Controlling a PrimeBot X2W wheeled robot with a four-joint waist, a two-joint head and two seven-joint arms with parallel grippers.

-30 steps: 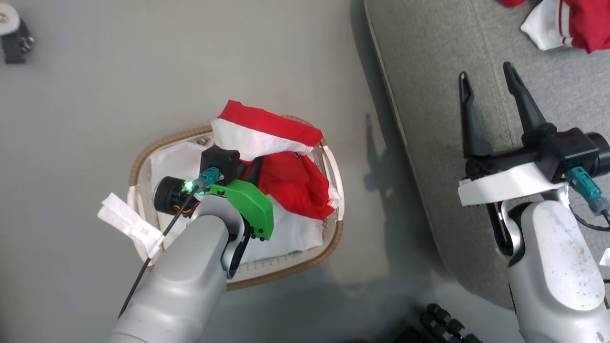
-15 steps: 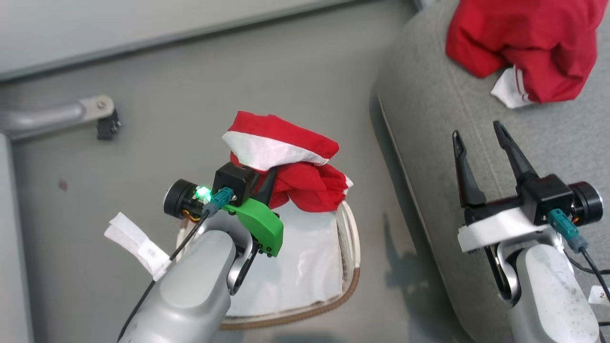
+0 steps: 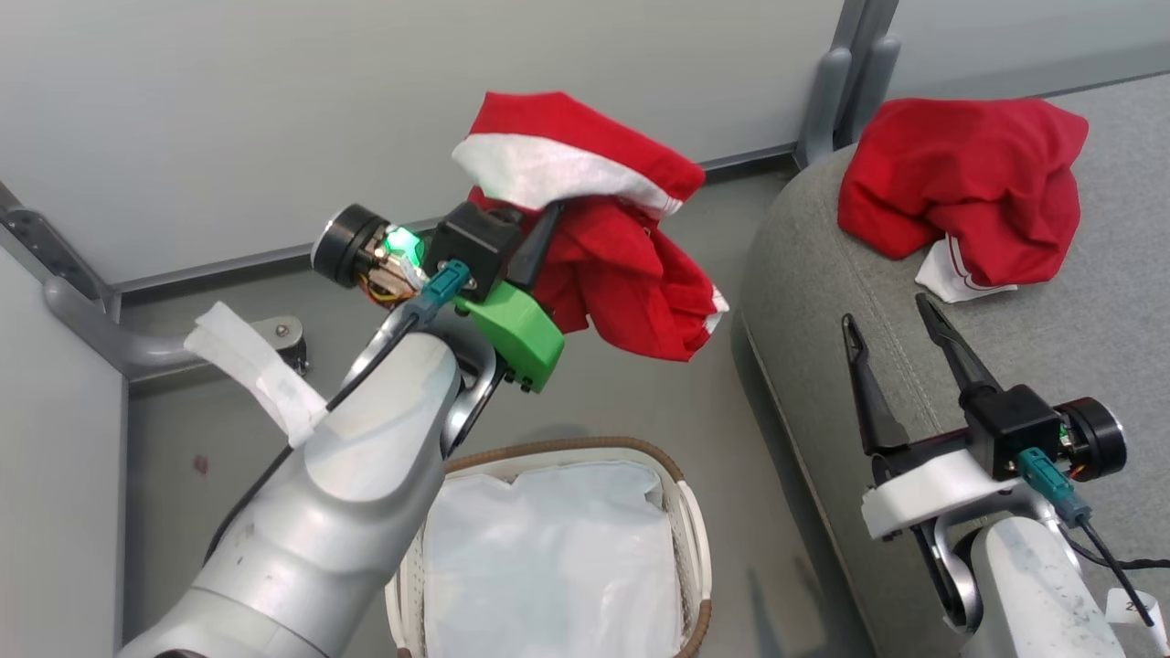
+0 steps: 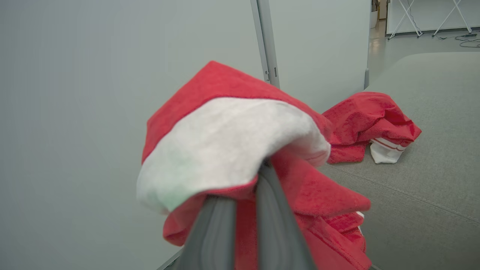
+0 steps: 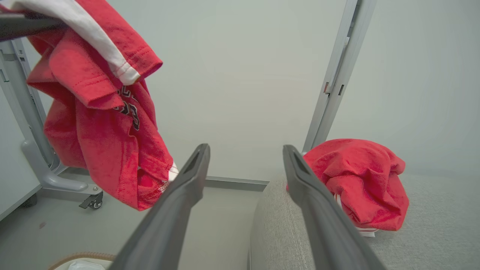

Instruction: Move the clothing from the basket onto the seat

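Note:
My left gripper (image 3: 548,219) is shut on a red garment with a white band (image 3: 631,283), holding it in the air above the floor, beyond the basket and left of the seat. In the left wrist view the cloth (image 4: 225,131) drapes over the gripper (image 4: 258,168)'s tips. The basket (image 3: 681,512) stands on the floor below with just its white liner (image 3: 548,557) inside. A second red garment (image 3: 960,183) lies crumpled on the grey seat (image 3: 1051,366). My right gripper (image 3: 885,311) hovers open over the seat's near edge, holding nothing.
Pale partition walls stand behind, with a grey post (image 3: 836,91) at the seat's far corner. A wheeled metal frame foot (image 3: 283,334) sits on the floor at the left. Bare floor lies between basket and seat.
The left gripper has lifted the red garment out of the basket and up into the air. The head camera has tilted up. The right gripper stays open over the seat.

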